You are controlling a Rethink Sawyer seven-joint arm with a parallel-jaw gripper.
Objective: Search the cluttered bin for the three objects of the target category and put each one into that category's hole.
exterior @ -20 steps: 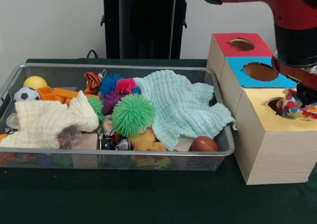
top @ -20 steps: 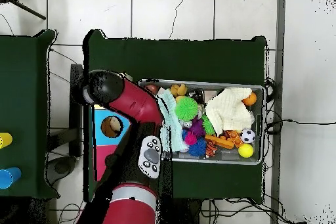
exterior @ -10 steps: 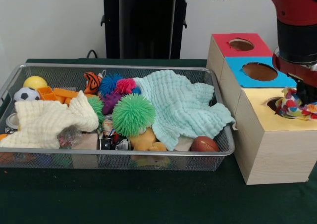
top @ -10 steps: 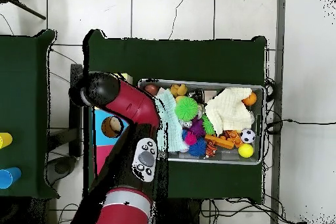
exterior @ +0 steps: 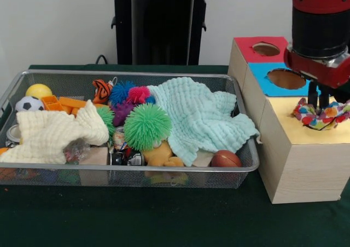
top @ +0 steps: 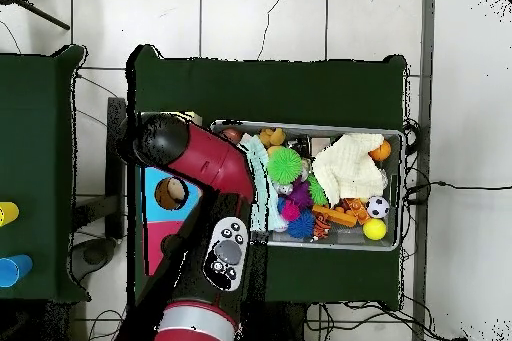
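My gripper (exterior: 319, 106) hangs straight down over the hole in the yellow top of the wooden box (exterior: 284, 113). Its two fingers stand close together, sunk into the middle of a multicoloured cloth (exterior: 306, 117) that is heaped over the hole's rim. The hole itself is hidden under the cloth. In the overhead view the red arm (top: 195, 157) covers the gripper and the yellow section. The wire bin (exterior: 131, 169) to the left holds a mint cloth (exterior: 197, 116) and a cream cloth (exterior: 52, 132) among toys.
The box also has a blue section (exterior: 262, 72) and a red section (exterior: 246, 45), each with an open hole. In the bin lie a green spiky ball (exterior: 146, 126), a small basketball (exterior: 225, 159), a yellow ball (exterior: 38, 90) and a soccer ball (exterior: 28, 104).
The gripper has shifted left and come to stand above the yellow hole. The bunched multicoloured cloth now is heaped over the hole's rim. The bin's contents have not moved.
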